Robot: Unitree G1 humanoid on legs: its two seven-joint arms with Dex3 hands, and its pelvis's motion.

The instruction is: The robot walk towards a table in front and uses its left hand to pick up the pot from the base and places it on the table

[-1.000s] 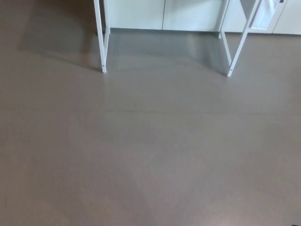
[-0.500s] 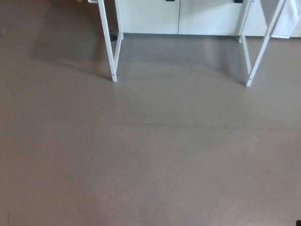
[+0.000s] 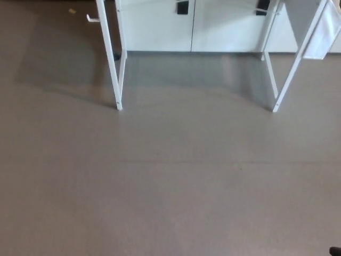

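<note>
Pretty much all plain grey-brown floor (image 3: 170, 186) here. Up top you only get the thin white metal legs of the worktop: 1 front leg on the left (image 3: 109, 58), slightly tilted, and 1 on the right (image 3: 295, 64) leaning the other way, both feet on the floor. Behind them sit flat white cabinet doors (image 3: 154, 26) with 2 small black handles (image 3: 183, 7). There's a little white hook-shaped bit (image 3: 92, 19) just left of the left leg, and a pale sheet (image 3: 325, 37) hangs at the right edge. Neither robot hand is in shot, so I can't tell whether they're open or closed. The pot is out of frame, and the worktop's surface is cut off above.
</note>
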